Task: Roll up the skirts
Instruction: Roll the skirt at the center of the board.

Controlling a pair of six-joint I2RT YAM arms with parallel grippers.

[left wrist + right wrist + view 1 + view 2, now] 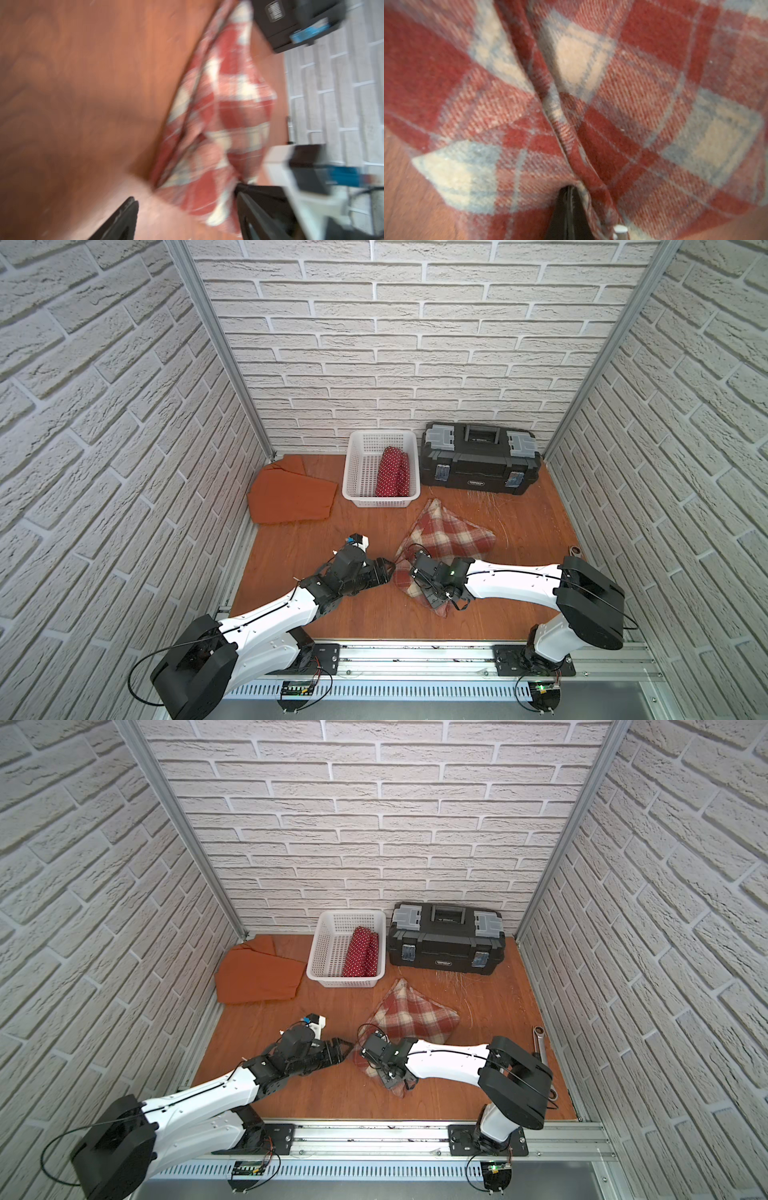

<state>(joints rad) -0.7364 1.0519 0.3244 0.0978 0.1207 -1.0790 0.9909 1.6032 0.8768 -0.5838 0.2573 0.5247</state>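
Your plaid skirt point(453, 531) lies in the middle of the bench point(519, 605), its long axis pointing toward the toolbox. The left end effector point(385, 568), wide open and empty, stands just beside its left edge; the right end effector point(568, 193) is closed, pinching the cloth.

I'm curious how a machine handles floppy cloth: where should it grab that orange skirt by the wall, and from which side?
Probably the near edge of the orange skirt, reached from the robot's side by the left pincer. That edge lies flat and free on the table, while the far end is folded over against the wall and the white basket crowds its right.
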